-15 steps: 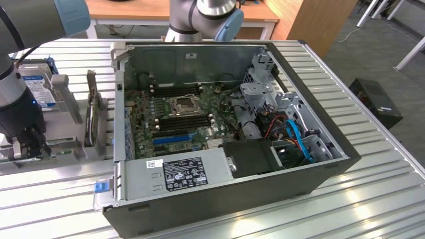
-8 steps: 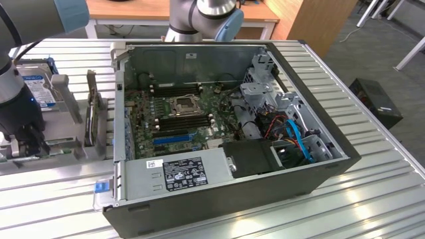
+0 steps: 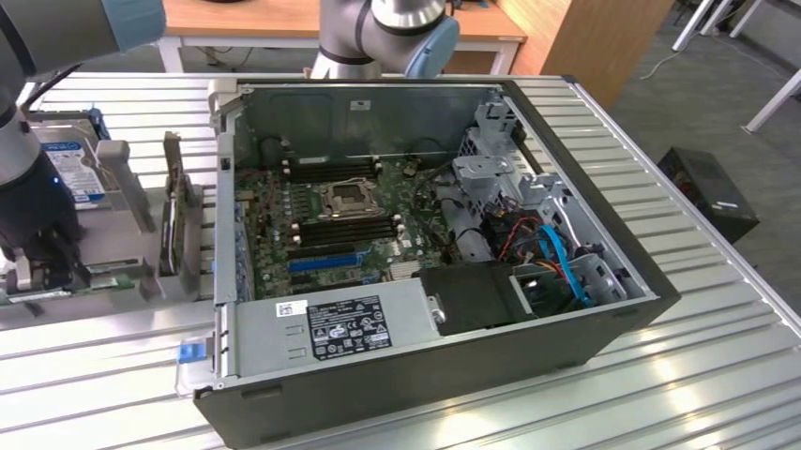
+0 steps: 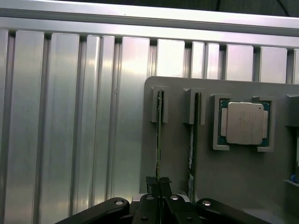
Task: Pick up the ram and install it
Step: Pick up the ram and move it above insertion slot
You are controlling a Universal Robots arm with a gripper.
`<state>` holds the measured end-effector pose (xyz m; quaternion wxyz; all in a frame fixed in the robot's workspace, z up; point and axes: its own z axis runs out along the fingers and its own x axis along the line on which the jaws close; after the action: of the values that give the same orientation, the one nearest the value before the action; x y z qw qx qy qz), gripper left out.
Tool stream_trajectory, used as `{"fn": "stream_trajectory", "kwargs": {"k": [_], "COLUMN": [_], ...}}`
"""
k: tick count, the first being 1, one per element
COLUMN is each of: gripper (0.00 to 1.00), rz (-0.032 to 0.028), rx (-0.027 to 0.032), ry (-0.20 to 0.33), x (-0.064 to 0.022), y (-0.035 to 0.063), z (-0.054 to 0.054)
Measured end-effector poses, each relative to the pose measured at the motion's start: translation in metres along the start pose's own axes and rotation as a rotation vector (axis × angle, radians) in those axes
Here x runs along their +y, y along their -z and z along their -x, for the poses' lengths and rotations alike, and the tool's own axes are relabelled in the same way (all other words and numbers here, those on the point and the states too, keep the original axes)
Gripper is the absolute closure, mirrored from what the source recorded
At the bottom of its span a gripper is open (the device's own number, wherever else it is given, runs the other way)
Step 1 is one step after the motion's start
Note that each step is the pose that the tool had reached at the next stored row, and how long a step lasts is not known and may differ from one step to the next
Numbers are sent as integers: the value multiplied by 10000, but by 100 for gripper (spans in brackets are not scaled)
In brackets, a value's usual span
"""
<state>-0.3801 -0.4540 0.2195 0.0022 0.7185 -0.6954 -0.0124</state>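
Note:
The ram is a thin green stick seen edge-on, standing in a slot of the grey holder plate. My gripper has its two dark fingers pressed together on the stick's middle, and the stick still sits in its slot. A second stick stands in the neighbouring slot. In the exterior view my gripper hangs over the holder at that view's left, beside the open computer case. Long black memory slots lie on the motherboard inside the case.
A processor chip rests in a pocket of the holder. A hard drive and upright cards stand in the holder. Everything stands on a ribbed metal table. Drive cages and blue cables fill the case's right side in the exterior view.

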Motion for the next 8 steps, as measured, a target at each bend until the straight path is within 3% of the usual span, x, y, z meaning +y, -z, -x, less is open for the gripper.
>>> {"fn": "stream_trajectory", "kwargs": {"k": [8], "gripper": [88], "rz": [0], "rx": [-1], "ry": [0], "x": [2], "y": [139], "z": [2]}}
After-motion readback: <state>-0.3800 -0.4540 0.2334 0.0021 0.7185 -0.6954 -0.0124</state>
